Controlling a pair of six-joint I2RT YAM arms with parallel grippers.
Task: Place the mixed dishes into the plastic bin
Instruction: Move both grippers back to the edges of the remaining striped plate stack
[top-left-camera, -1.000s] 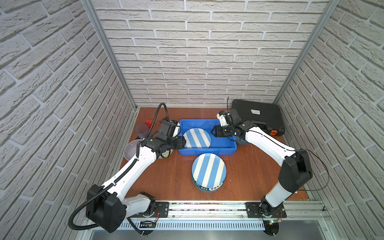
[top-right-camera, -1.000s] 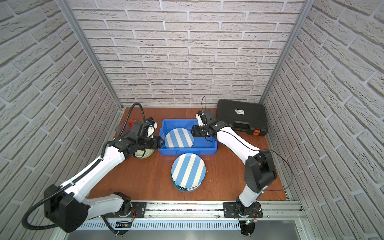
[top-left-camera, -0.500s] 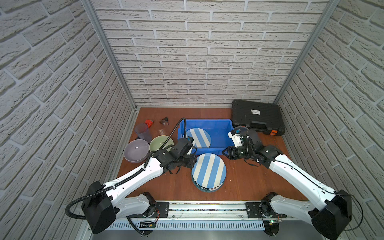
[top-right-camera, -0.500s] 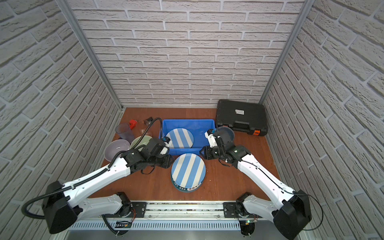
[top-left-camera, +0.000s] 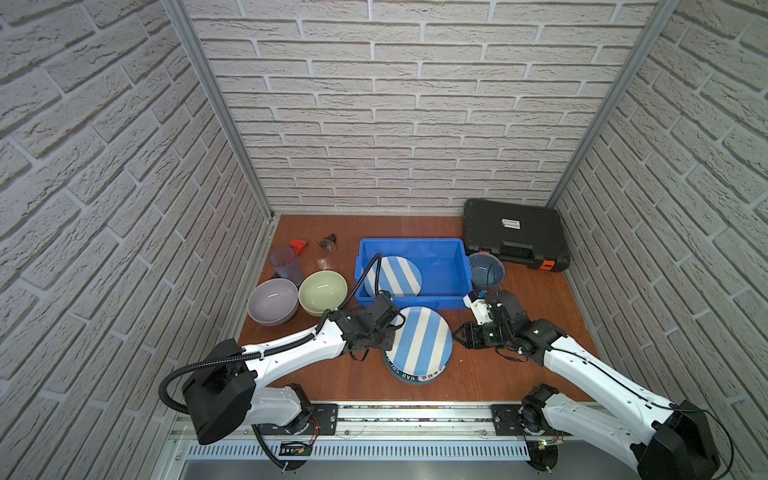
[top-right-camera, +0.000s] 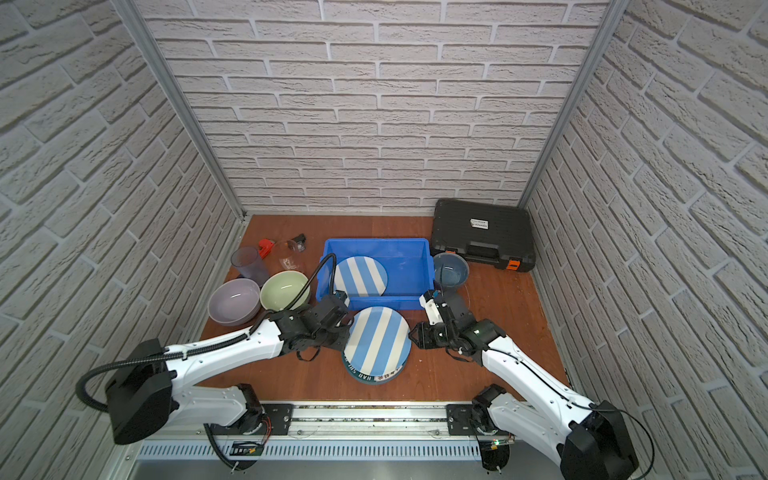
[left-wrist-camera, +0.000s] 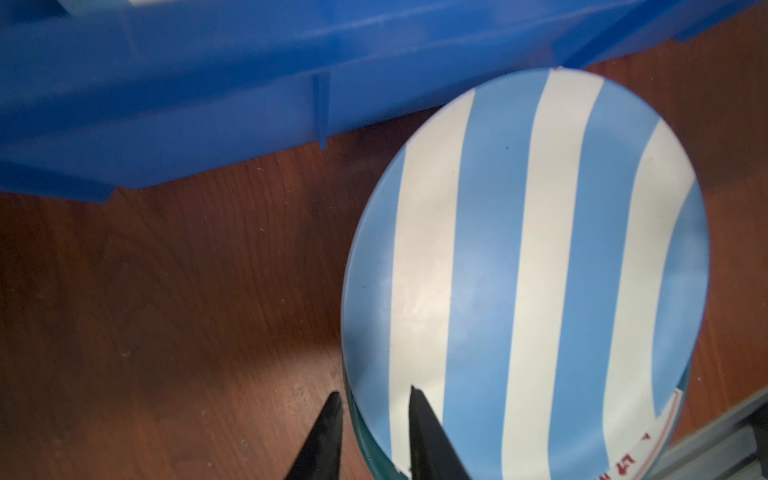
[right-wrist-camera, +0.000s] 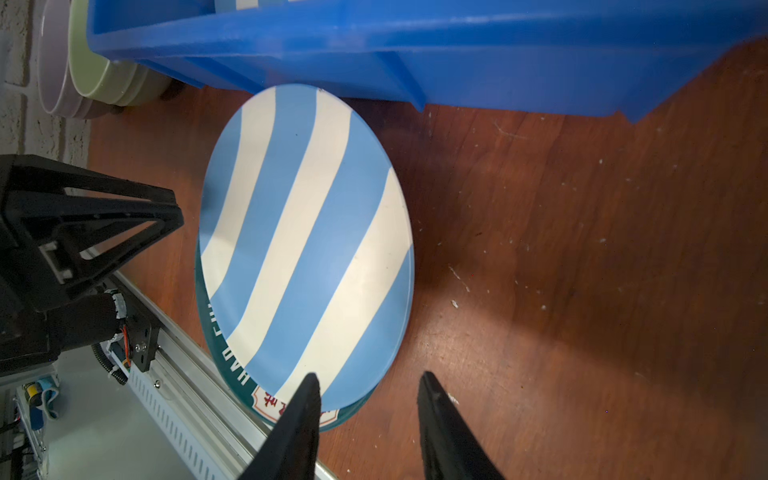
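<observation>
A blue-white striped plate (top-left-camera: 422, 338) (top-right-camera: 378, 338) (left-wrist-camera: 528, 270) (right-wrist-camera: 307, 241) lies on a teal-rimmed plate (top-left-camera: 415, 377) (right-wrist-camera: 232, 365) in front of the blue plastic bin (top-left-camera: 415, 301) (left-wrist-camera: 208, 104). My left gripper (top-left-camera: 390, 336) (left-wrist-camera: 376, 399) is open at the stack's left edge, with one finger over the striped plate and one beside the rims. My right gripper (top-left-camera: 456, 334) (right-wrist-camera: 370, 382) is open at the right edge, with one finger over the rims and one over the table. A second striped plate (top-left-camera: 392, 276) leans inside the bin.
A lavender bowl (top-left-camera: 272, 300), a pale green bowl (top-left-camera: 323, 291) and a purple tumbler (top-left-camera: 286, 264) stand left of the bin. A dark blue bowl (top-left-camera: 486, 270) sits by its right end. A black tool case (top-left-camera: 515, 232) is at the back right and a red wrench (top-left-camera: 298, 245) at the back left.
Both grippers have come forward from the bin to opposite edges of the front plate stack. The left jaws have narrowed round the rim, the right jaws slightly.
</observation>
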